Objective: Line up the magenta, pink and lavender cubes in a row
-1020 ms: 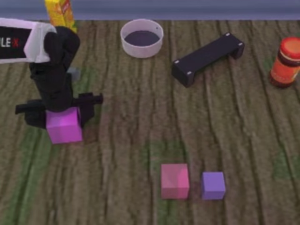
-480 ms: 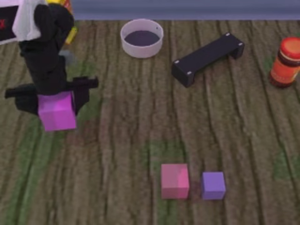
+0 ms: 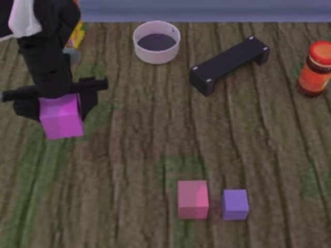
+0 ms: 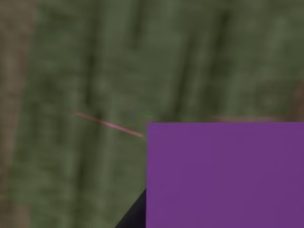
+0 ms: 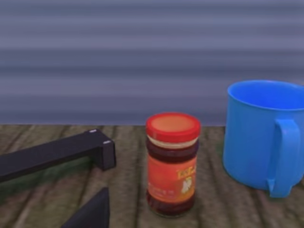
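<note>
My left gripper (image 3: 60, 109) is shut on the large magenta cube (image 3: 61, 120) and holds it above the table at the left. In the left wrist view the magenta cube (image 4: 223, 175) fills the corner over green-brown table. The pink cube (image 3: 193, 199) sits near the front middle. The small lavender cube (image 3: 235, 204) rests just to its right, a narrow gap between them. My right arm is outside the top view; its gripper (image 5: 135, 221) hangs low near the red-lidded jar (image 5: 172, 164).
A white bowl (image 3: 156, 41) stands at the back middle, with a black bar-shaped stand (image 3: 227, 63) to its right. The orange jar (image 3: 316, 68) is at the far right edge, a yellow carton (image 3: 77, 32) behind my left arm. A blue mug (image 5: 266, 137) stands beside the jar.
My left gripper has risen with the magenta cube and drifted slightly left and toward the back. The pink and lavender cubes have not moved.
</note>
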`<act>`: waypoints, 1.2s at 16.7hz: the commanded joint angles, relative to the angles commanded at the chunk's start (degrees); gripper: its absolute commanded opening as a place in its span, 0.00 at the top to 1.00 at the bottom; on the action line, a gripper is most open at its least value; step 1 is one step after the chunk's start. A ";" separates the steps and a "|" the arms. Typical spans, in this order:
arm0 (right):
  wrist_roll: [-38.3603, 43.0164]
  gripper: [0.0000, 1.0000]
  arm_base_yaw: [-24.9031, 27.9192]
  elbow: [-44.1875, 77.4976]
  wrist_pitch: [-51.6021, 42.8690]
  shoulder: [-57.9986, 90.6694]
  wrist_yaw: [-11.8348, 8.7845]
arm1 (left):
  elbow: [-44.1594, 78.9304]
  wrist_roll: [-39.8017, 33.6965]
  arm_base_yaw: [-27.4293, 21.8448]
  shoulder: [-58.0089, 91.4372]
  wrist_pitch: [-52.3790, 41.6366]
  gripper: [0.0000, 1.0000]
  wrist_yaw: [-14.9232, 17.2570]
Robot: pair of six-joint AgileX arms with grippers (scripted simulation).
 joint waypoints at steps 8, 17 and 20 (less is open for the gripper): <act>0.00 0.00 0.00 0.00 0.00 0.00 0.00 | -13.68 -14.03 -21.32 -12.57 0.86 1.00 0.05; 0.00 0.00 0.00 0.00 0.00 0.00 0.00 | -17.94 -17.54 -25.52 -15.74 2.26 1.00 -0.02; 0.00 0.00 0.00 0.00 0.00 0.00 0.00 | -21.52 -17.48 -25.65 -13.94 7.96 1.00 0.05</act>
